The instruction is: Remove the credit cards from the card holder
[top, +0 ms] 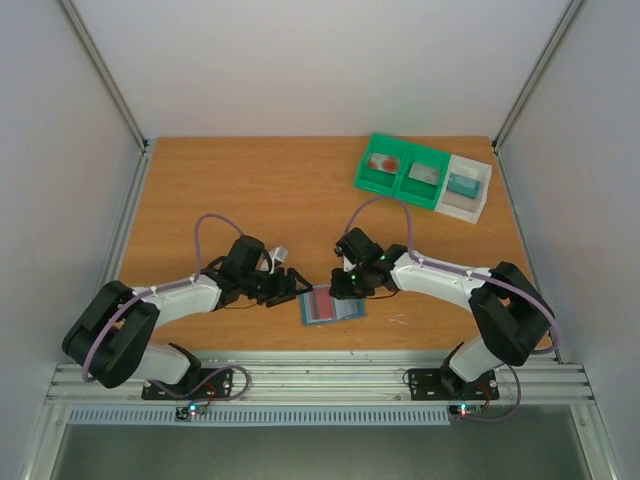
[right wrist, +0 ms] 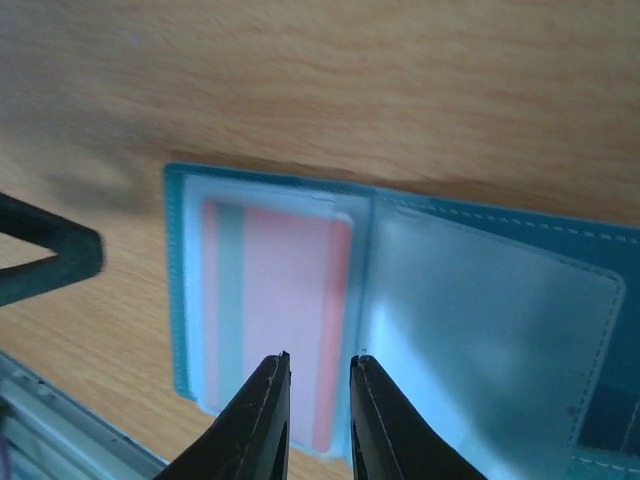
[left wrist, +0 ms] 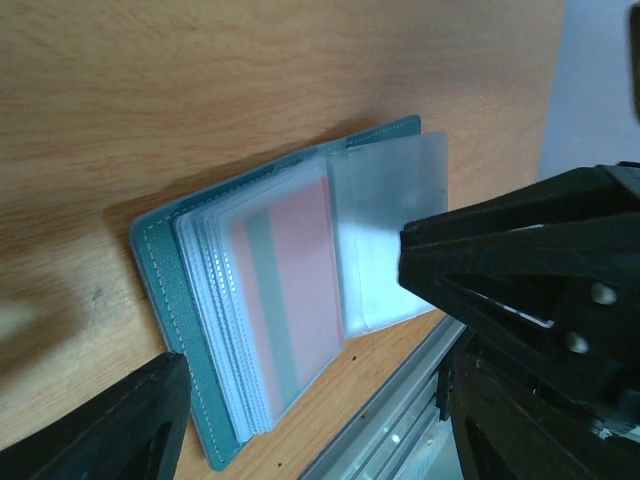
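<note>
The blue-grey card holder (top: 345, 311) lies open on the table near the front edge, its clear sleeves fanned out. A red credit card (top: 320, 301) sits in the top sleeve and shows in the left wrist view (left wrist: 300, 270) and the right wrist view (right wrist: 285, 300). My left gripper (top: 293, 285) is open wide at the holder's left edge (left wrist: 160, 290) and holds nothing. My right gripper (right wrist: 318, 372) hovers just over the card's near end, its jaws a narrow gap apart with nothing between them. Another red card (top: 385, 162) lies in the green tray.
A green two-compartment tray (top: 403, 187) stands at the back right, with a grey piece (top: 425, 173) in its right half. A white tray (top: 480, 195) beside it holds a teal piece (top: 462, 183). The metal rail (left wrist: 400, 420) runs just past the holder.
</note>
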Controlling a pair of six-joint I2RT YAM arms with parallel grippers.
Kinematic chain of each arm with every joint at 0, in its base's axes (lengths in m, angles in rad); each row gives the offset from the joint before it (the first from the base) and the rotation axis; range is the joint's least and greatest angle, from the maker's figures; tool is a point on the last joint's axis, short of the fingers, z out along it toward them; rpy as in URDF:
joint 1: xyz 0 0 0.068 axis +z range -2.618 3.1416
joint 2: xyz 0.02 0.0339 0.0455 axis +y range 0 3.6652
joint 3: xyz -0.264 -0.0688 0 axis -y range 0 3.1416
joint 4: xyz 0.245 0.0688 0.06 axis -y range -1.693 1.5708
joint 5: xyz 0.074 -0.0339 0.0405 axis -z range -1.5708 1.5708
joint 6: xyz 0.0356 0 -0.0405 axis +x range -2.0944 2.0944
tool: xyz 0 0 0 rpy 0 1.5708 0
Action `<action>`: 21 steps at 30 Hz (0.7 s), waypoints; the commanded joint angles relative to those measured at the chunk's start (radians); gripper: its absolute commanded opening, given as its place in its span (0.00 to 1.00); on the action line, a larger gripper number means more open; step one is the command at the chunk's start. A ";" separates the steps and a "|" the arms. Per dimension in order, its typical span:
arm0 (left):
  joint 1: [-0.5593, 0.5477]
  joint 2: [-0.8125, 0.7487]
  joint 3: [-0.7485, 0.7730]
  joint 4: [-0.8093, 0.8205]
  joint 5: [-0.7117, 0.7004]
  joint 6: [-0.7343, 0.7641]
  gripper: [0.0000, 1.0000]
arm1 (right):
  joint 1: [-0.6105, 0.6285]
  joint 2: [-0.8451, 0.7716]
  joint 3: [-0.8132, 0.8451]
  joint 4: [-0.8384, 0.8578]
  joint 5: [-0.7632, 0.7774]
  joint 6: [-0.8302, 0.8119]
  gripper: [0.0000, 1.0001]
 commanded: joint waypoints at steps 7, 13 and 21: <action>0.003 -0.018 -0.046 0.085 0.020 -0.005 0.72 | 0.074 0.112 -0.042 0.124 -0.001 0.069 0.21; 0.005 -0.090 -0.057 -0.008 -0.050 0.003 0.71 | 0.135 0.159 -0.017 0.195 -0.011 0.140 0.19; 0.006 -0.142 -0.054 -0.106 -0.098 0.012 0.67 | 0.155 0.127 -0.039 0.226 0.003 0.165 0.17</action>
